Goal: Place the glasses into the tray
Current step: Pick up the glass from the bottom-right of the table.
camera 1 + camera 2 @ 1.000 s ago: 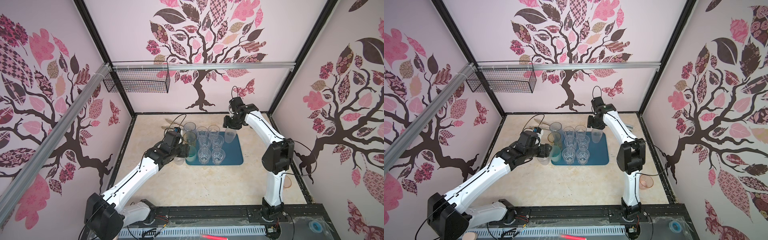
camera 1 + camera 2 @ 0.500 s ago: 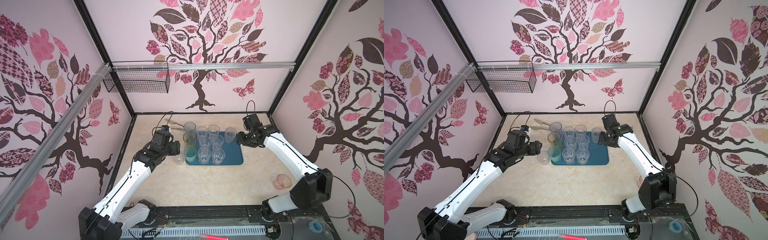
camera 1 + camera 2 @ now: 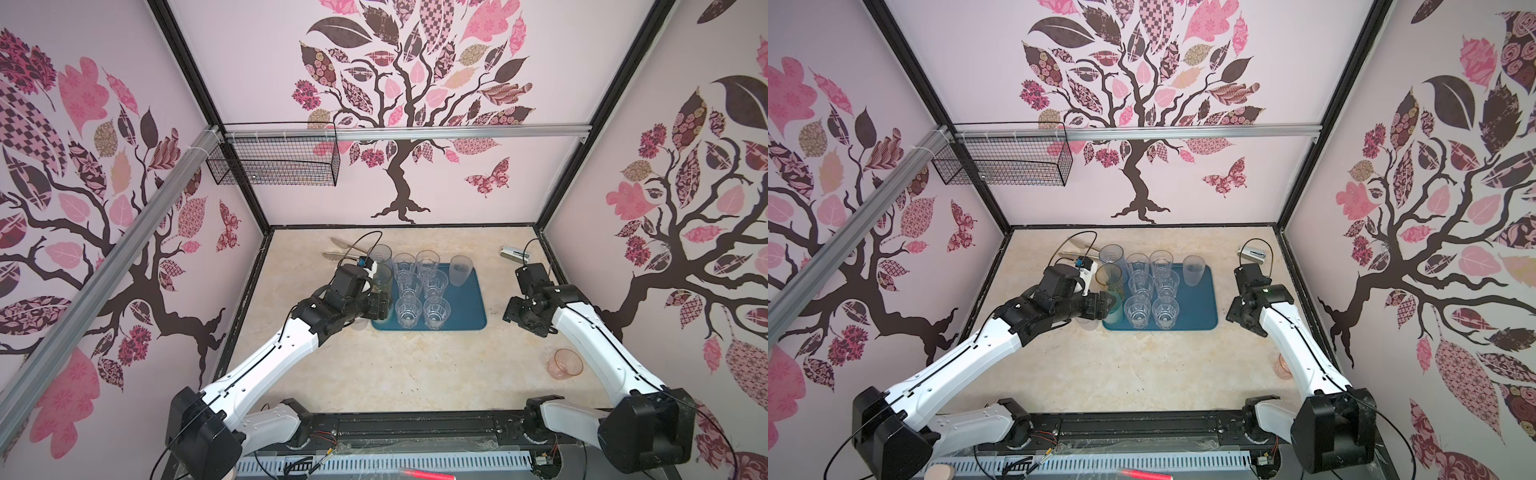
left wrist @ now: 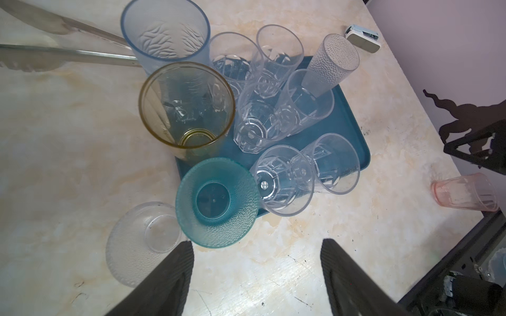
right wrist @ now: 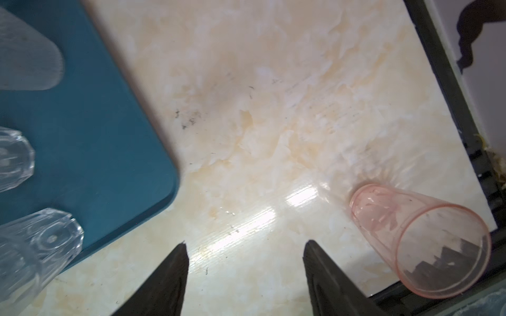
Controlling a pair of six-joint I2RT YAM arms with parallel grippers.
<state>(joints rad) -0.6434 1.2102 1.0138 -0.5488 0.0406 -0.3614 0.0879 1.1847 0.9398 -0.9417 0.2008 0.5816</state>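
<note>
In both top views: clear glasses (image 3: 409, 286) upright on the tray (image 3: 468, 308), pink glass (image 3: 564, 364) alone on the desk (image 3: 395, 374), well apart from the tray. From the left wrist: left pincer (image 4: 257, 246) spread wide, gripping nothing, above bare desk near the teal glass (image 4: 216, 202) at the tray's corner and a pebbled clear glass (image 4: 131, 246) just off it. From the right wrist: right pincer (image 5: 245, 246) open, empty, between tray and pink glass.

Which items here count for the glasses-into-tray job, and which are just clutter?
Job: tray, clear faceted glasses, amber glass, teal glass, blue-grey glass, frosted glass, pink glass, textured clear glass beside the tray.
Clutter: tongs, stapler, wire basket.
</note>
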